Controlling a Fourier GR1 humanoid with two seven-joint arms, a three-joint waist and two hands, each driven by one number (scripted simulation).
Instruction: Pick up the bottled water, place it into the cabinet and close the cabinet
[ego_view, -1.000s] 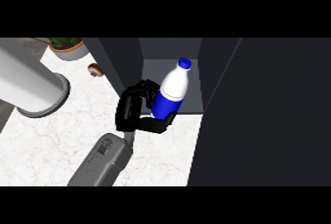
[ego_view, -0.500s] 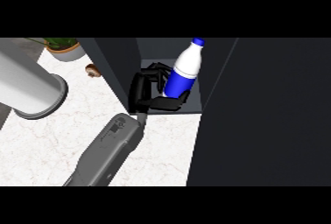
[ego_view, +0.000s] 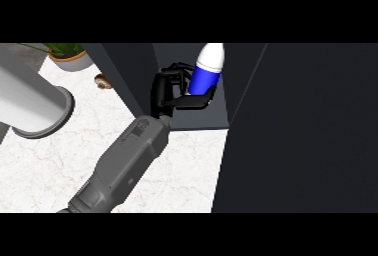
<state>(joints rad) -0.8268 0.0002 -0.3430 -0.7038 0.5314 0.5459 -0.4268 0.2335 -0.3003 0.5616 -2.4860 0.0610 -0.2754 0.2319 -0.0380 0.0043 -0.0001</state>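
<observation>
You see the left hand (ego_view: 176, 92) with its fingers curled around the water bottle (ego_view: 204, 74), inside the dark cabinet (ego_view: 199, 117). The bottle is tilted, its white top pointing up. On the marble counter (ego_view: 66, 155) at the left stand a grey cylinder (ego_view: 29, 107) and a potted plant (ego_view: 70, 57).

Bottle (ego_view: 204, 75) cap cut off at top edge; base hidden behind hand (ego_view: 171, 92). Plant (ego_view: 68, 54) cropped at top. Small brown item (ego_view: 102, 81) unidentifiable.

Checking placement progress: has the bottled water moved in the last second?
Yes. The bottled water, held by the hand, has gone up-view, deeper into the cabinet.
</observation>
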